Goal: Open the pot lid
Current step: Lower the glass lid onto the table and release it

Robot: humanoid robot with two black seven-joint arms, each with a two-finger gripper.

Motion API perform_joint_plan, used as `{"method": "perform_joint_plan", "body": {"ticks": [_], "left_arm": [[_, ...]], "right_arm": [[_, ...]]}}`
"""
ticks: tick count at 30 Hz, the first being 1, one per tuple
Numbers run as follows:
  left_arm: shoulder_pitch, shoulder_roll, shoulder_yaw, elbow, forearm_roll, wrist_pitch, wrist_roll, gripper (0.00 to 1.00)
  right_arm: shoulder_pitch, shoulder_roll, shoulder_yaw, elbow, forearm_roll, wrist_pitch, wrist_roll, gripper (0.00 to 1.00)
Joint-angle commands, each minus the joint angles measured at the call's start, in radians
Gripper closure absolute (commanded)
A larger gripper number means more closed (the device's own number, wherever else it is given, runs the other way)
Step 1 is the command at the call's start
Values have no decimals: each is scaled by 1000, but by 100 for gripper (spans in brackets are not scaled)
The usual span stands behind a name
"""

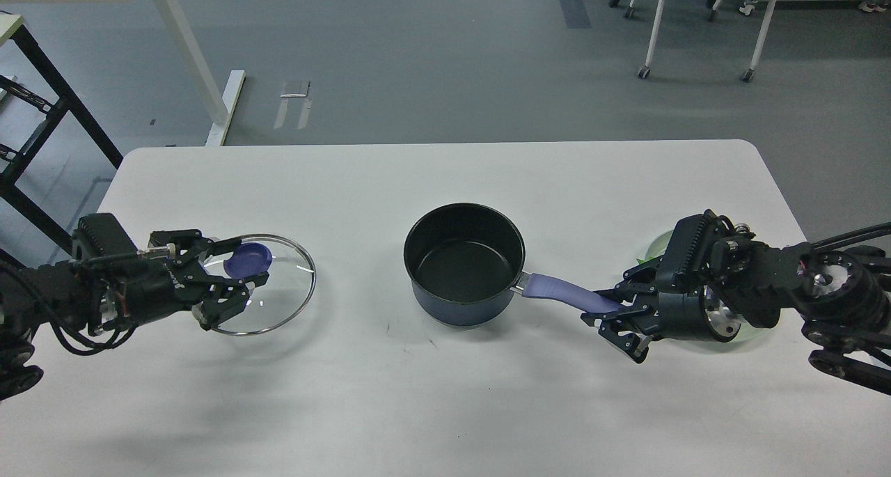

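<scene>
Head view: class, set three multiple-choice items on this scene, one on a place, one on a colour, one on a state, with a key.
1. Where is the lid?
A. on the pot
B. over the table, left of the pot
C. on the floor

2. What colour is the pot's handle?
A. red
B. periwinkle blue
C. yellow

3. What state is the pot in?
A. uncovered and empty
B. covered
C. full of water

Key:
1 B, the lid is held over the white table by the left gripper.
2 B, the handle reaching toward the right gripper is blue-purple.
3 A, its bare black inside shows.
</scene>
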Motion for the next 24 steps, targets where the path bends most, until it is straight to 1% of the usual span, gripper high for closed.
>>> {"method": "perform_joint_plan", "body": {"ticks": [1, 5, 11, 12, 14, 16, 18, 20, 22, 24], "left_arm": [[32, -21, 4, 52, 2, 16, -3, 54], [50, -45, 4, 101, 2, 18, -15, 54], [56, -73, 4, 144, 1, 19, -15, 53], [55, -74, 4, 145, 1, 19, -17, 46], [55, -76, 4, 145, 1, 19, -15, 28], [56, -74, 2, 145, 1, 18, -17, 25], [55, -76, 2, 145, 1, 18, -17, 23], [53, -74, 2, 144, -1, 16, -20, 21], [49, -73, 1, 138, -1, 16, -40, 19], [44, -68, -15, 138, -7, 15, -66, 18]], "right_arm": [[0, 0, 2, 1, 0, 1, 0, 84], [0, -1, 2, 2, 0, -1, 0, 84], [0, 0, 2, 2, 0, 1, 0, 84], [0, 0, 2, 2, 0, 1, 0, 84], [0, 0, -2, 1, 0, 1, 0, 84], [0, 0, 2, 2, 0, 1, 0, 83], [-1, -1, 2, 2, 0, -1, 0, 78], [-1, -1, 2, 2, 0, -1, 0, 75], [-1, -1, 2, 2, 1, -1, 0, 72], [-1, -1, 2, 2, 1, -1, 0, 66]]}}
